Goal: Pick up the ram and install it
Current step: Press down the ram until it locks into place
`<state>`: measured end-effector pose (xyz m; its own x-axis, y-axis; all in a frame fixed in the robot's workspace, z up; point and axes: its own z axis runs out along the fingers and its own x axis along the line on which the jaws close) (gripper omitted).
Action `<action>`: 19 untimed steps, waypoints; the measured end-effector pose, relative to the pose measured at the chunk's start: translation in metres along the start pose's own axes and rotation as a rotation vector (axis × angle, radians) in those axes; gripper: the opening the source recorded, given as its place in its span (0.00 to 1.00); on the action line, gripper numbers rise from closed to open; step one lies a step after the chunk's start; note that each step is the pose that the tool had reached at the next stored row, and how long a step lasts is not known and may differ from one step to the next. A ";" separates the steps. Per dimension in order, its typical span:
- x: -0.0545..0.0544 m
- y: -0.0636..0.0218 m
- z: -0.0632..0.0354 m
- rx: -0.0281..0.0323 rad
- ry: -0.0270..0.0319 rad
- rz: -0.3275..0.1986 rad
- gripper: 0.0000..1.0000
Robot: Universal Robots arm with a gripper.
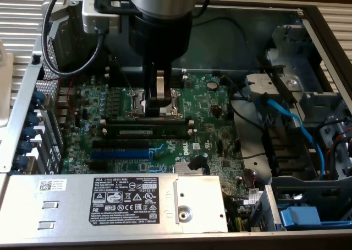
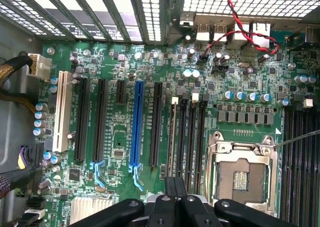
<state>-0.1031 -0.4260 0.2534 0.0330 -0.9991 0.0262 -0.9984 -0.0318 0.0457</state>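
**Ram lies along a memory slot as closed gripper hangs over the processor socket**

The ram (image 1: 146,132), a thin dark-green stick with a pale label, lies lengthwise in the line of the memory slots near the middle of the motherboard (image 1: 212,104). It sits just on the near side of the metal-framed processor socket (image 1: 154,106). Whether it is fully seated cannot be told. In the wrist view it shows as a thin strip (image 2: 172,137) among the black memory slots beside the socket (image 2: 243,174).

The gripper (image 1: 158,98) hangs directly over the socket, apart from the ram. Its jaws are pressed together and grasp nothing; in the wrist view the closed fingertips (image 2: 176,184) sit over the slot ends.

Past the ram, toward the board's near edge, run long black expansion slots (image 1: 121,144) and one blue slot (image 1: 120,153), with a ribbed silver heatsink (image 1: 190,170) close by. A grey power supply (image 1: 110,197) bearing a large black label covers the near edge of the open computer case (image 1: 324,18). Blue cables (image 1: 291,123) cross the drive bay at the exterior view's right. The case stands on a pale slatted surface (image 1: 16,18), lit evenly from above.
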 end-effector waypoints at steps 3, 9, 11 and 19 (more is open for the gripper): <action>0.000 0.0000 0.0000 -0.0012 -0.0020 0.046 0.10; 0.000 0.0000 0.0000 -0.0039 -0.0068 0.149 0.10; 0.000 0.0000 0.0001 -0.0048 -0.0083 0.182 0.10; 0.000 0.0000 0.0009 -0.0082 -0.0144 0.314 0.10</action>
<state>-0.1031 -0.4260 0.2525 -0.2777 -0.9603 0.0261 -0.9593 0.2787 0.0457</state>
